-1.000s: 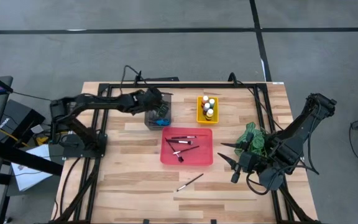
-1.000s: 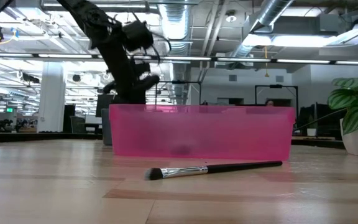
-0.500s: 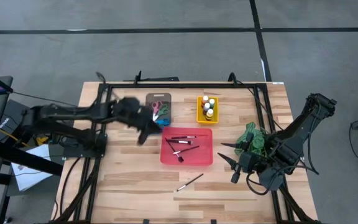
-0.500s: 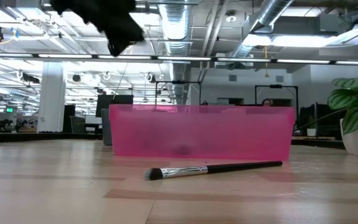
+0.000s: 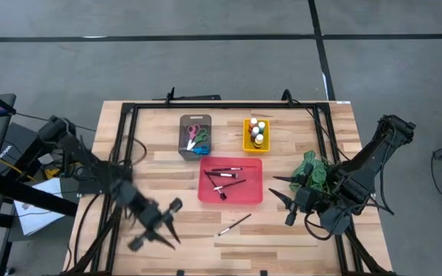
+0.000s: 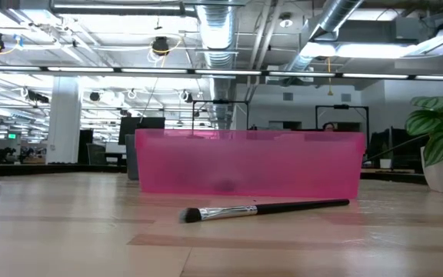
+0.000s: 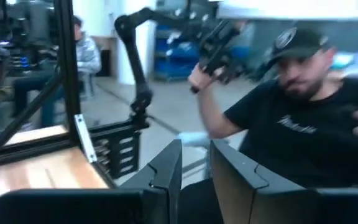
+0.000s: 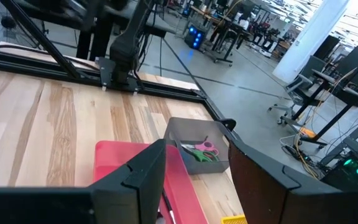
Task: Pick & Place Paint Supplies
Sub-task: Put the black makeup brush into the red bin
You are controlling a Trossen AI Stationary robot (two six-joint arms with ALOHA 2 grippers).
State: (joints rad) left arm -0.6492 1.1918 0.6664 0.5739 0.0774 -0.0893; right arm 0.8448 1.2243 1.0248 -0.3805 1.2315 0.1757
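One loose brush (image 5: 235, 225) is seen on the bare wood near the table's (image 5: 298, 230) front edge, just in front of the red tray (image 5: 231, 181), with open room around it. More brushes (image 5: 222, 178) are seen in that tray. Scissors (image 5: 195, 136) are kept in the grey tray (image 5: 195, 137), bottles (image 5: 258, 132) in the yellow tray (image 5: 255, 135). The left gripper (image 5: 156, 226) is held near the front left edge, fingers a little apart, empty. The right gripper (image 5: 282, 192) is parked by the plant (image 5: 313, 170), fingers apart, empty.

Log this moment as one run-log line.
left gripper: empty, front-left of table | right gripper: open, waiting by plant | loose paintbrush: on table, outside red tray
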